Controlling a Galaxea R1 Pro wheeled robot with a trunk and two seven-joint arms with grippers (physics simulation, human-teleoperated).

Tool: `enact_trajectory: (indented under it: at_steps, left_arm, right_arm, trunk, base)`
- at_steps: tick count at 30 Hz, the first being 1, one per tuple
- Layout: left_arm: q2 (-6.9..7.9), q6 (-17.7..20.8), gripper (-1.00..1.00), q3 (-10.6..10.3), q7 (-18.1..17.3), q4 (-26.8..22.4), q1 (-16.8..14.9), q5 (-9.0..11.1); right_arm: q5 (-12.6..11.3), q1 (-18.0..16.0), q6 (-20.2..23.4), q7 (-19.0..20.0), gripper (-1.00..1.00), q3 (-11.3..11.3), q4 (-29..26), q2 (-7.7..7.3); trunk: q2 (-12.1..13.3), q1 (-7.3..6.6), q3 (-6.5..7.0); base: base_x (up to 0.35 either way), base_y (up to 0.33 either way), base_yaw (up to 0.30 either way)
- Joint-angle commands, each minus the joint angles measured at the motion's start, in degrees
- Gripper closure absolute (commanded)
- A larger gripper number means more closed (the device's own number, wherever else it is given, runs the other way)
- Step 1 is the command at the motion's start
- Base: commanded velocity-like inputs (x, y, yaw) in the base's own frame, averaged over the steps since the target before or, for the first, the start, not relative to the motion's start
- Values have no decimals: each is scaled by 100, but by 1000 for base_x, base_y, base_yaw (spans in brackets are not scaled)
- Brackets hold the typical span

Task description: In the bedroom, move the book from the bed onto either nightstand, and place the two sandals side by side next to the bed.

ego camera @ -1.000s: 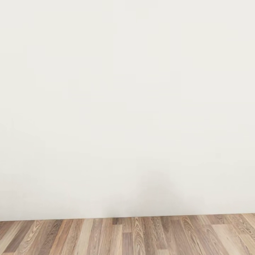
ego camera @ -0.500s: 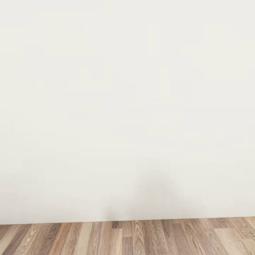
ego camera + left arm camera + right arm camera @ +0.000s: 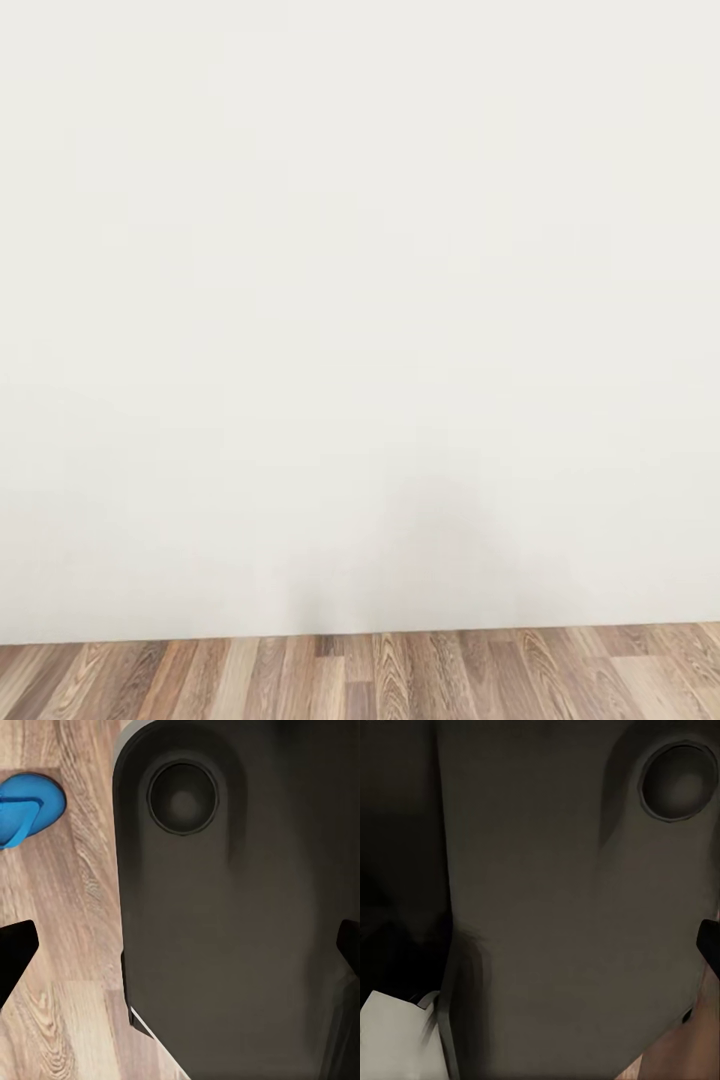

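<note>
One blue sandal [image 3: 26, 814] lies on the wood-plank floor [image 3: 67, 945] in the left wrist view, beside my dark grey base [image 3: 225, 907]. My left gripper [image 3: 180, 960] hangs over the base and floor, open, its dark fingertips [image 3: 15, 952] far apart with nothing between them. In the right wrist view my right gripper [image 3: 540, 960] points at the same grey base [image 3: 562, 885]; one dark fingertip [image 3: 709, 945] stands at the far edge, so the gripper is open and holds nothing. The book, the bed and the nightstand are out of view.
A plain white wall [image 3: 360, 300] stands close ahead in the head view, with a narrow strip of wood-plank floor [image 3: 360, 680] at its foot. A faint grey shadow falls on the wall's lower middle.
The head view has shifted: the line where wall meets floor sits lower in the picture and the floor strip is narrower. Nothing else differs.
</note>
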Motion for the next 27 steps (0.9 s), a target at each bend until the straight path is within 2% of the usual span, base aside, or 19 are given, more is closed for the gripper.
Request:
enact_trajectory:
  at_steps: [1,13,27]
  left_arm:
    - [0,-20,-100,-2,1,5,-3,-4]
    - [0,-20,-100,-2,7,5,-3,-4]
    - [-5,-20,-100,-2,9,5,-3,-4]
  right_arm:
    - [7,0,-10,8,-100,0,-6,1]
    - [7,1,-10,8,-100,4,-6,3]
    - [13,2,-10,8,-100,8,-6,5]
  trunk:
    - [-2,1,-4]
    - [-2,1,-4]
    - [-2,1,-4]
  base:
    - [99,0,0]
    - [99,-8,0]
    - [100,-77,11]
